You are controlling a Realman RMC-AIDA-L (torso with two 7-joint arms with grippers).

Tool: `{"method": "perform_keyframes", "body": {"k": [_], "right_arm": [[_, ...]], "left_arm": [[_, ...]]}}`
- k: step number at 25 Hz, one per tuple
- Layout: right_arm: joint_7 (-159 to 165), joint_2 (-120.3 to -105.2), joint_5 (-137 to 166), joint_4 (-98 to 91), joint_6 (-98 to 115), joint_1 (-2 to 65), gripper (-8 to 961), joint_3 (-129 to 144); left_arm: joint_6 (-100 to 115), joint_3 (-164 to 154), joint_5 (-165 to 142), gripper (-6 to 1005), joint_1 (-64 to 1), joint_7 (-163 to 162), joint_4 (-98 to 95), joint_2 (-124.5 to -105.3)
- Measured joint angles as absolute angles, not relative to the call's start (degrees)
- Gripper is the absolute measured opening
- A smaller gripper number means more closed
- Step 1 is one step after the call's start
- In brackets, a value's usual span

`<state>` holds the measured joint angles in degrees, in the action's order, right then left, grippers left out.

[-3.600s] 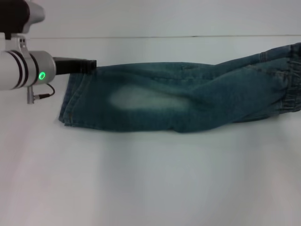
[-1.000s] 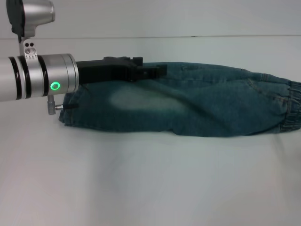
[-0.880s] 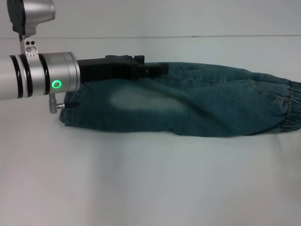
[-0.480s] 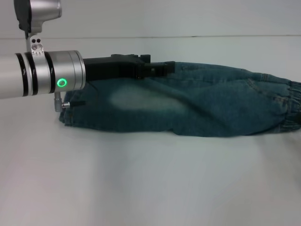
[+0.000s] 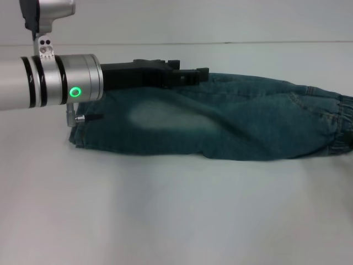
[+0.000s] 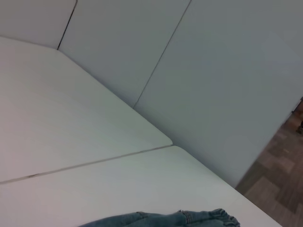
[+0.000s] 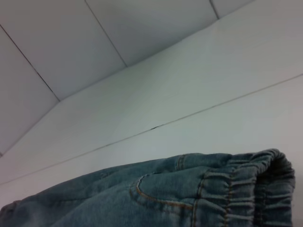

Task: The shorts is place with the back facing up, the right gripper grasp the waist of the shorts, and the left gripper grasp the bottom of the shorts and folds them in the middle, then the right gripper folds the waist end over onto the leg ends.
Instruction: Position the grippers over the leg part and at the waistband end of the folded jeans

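Since a second ago we see the left gripper (image 5: 190,77) slide farther along the shorts (image 5: 231,124); finger spacing unclear.

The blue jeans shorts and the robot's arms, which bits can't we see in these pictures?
- Left end effector, head view: the tips blend into the blue-green denim shorts; open or shut is unclear.
- Right end effector: in no view.
- Elastic waist, head view: cut off by the picture's edge.
- Cartoon print and back pockets: folded out of sight.
- Left wrist view: only a sliver of the shorts shows.
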<state>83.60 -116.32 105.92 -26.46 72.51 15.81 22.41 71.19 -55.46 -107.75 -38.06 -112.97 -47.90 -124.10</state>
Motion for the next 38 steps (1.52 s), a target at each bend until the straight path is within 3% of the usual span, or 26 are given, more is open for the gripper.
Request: {"method": "perform_keyframes", "body": {"k": [20, 31, 34, 38], "right_arm": [[84.19, -116.46, 106.35, -24.99, 69.38, 18.07, 724, 23.69], [86.42, -115.98, 106.34, -25.05, 69.71, 18.76, 528, 24.09], [87.50, -115.58, 106.34, -25.44, 69.52, 18.87, 372, 24.06], [87.91, -115.11, 106.34, -25.43, 69.39, 18.90, 302, 23.76]], "left_arm": [[71.28, -55.54, -107.75, 950, -39.49, -113.02, -47.90, -124.01], [70.63, -55.62, -108.13, 949, -39.85, -112.91, -47.59, -123.99], [70.58, -55.63, -108.21, 949, -39.94, -113.02, -47.49, -123.91], [70.60, -55.64, -108.36, 949, -40.41, -113.35, -47.46, -123.51]]}}
